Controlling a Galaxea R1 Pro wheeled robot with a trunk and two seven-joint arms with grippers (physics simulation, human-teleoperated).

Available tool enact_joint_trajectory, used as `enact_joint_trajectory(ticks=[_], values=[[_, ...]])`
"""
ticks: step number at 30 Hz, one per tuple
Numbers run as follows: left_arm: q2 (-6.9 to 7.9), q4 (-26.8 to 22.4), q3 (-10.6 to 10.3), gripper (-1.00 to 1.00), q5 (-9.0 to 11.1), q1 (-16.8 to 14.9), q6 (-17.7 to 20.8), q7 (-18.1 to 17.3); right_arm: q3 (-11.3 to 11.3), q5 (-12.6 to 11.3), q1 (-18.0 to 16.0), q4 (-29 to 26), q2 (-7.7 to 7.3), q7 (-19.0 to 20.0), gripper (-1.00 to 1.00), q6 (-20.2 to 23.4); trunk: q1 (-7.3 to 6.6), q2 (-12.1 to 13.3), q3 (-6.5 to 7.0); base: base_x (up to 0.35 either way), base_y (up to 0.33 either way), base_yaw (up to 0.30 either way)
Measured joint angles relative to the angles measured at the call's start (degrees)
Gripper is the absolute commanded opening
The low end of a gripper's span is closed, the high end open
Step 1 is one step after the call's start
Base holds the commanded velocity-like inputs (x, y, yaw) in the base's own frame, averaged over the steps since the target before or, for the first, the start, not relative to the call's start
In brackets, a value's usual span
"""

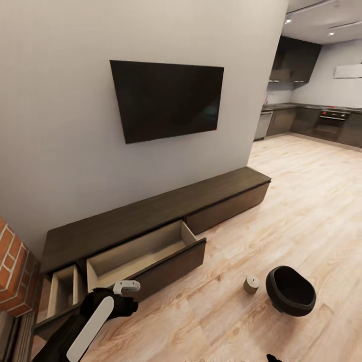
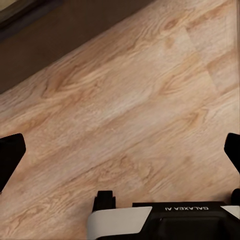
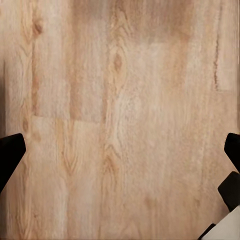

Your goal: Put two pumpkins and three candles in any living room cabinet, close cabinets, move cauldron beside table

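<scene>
A candle [image 1: 251, 284] is seen upright on the floor [image 1: 301, 211], just beside the cauldron [image 1: 290, 290], both well apart from the cabinet [image 1: 151, 221]. Two drawers [image 1: 146, 251] of the cabinet are pulled open. The left gripper [image 2: 120, 150] is held over bare floor near the drawer front, fingers [image 2: 10, 155] spread wide, nothing held. The right gripper [image 3: 120, 155] is also spread over bare floor.

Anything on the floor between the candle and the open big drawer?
No. In the head view, only bare wood floor lies between the candle and the open drawer. The cauldron sits on the candle's other side.
</scene>
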Motion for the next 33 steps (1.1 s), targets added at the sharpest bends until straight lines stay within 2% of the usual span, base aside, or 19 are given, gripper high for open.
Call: enact_joint_trajectory(ticks=[18, 24, 33], values=[[0.0, -0.1, -0.2, 1.0, 0.0, 0.0, 0.0, 0.0, 0.1, 0.0, 0.0, 0.0, 0.16, 0.0, 1.0, -0.3, 0.0, 0.0, -0.95, 0.001, 0.148, -0.246], [0.0, -0.2, -0.3, 1.0, 0.0, 0.0, 0.0, 0.0, 0.1, 0.1, 0.0, 0.0, 0.16, 0.0, 1.0, -0.4, -0.01, 0.0, -1.27, 0.105, 0.14, -0.245], [0.0, -0.1, -0.4, 1.0, 0.0, 0.0, 0.0, 0.0, 0.1, 0.1, 0.0, 0.1, 0.16, 0.0, 1.0, -0.4, 0.0, 0.0, -1.75, 0.058, 0.029, -0.245]])
